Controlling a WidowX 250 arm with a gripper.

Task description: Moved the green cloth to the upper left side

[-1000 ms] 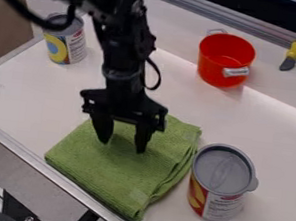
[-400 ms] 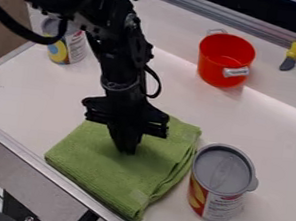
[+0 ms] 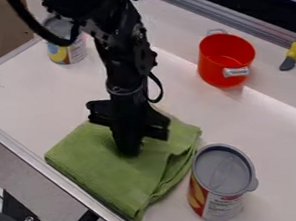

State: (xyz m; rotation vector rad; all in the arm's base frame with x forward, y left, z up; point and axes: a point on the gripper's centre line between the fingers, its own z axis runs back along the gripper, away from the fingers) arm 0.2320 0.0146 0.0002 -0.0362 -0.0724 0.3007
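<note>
My gripper (image 3: pixel 127 150) hangs down over the upper middle of the green cloth (image 3: pixel 103 170), its fingers together and pressed down at the cloth's surface. It is shut on a bit of the cloth, which shows raised folds just right of the fingertips. The folded cloth lies on the white table near its front left edge, and its top edge is partly hidden behind the gripper.
A lidded can (image 3: pixel 221 184) stands close to the cloth's right side. A second can (image 3: pixel 67 48) is at the upper left, partly behind the arm. Farther back are a red pot (image 3: pixel 225 61) and a yellow-handled knife (image 3: pixel 292 54).
The gripper's fingers, apart a second ago, have come together on the cloth. The cloth's top layer has shifted and creased near the fingers and along its right part.
</note>
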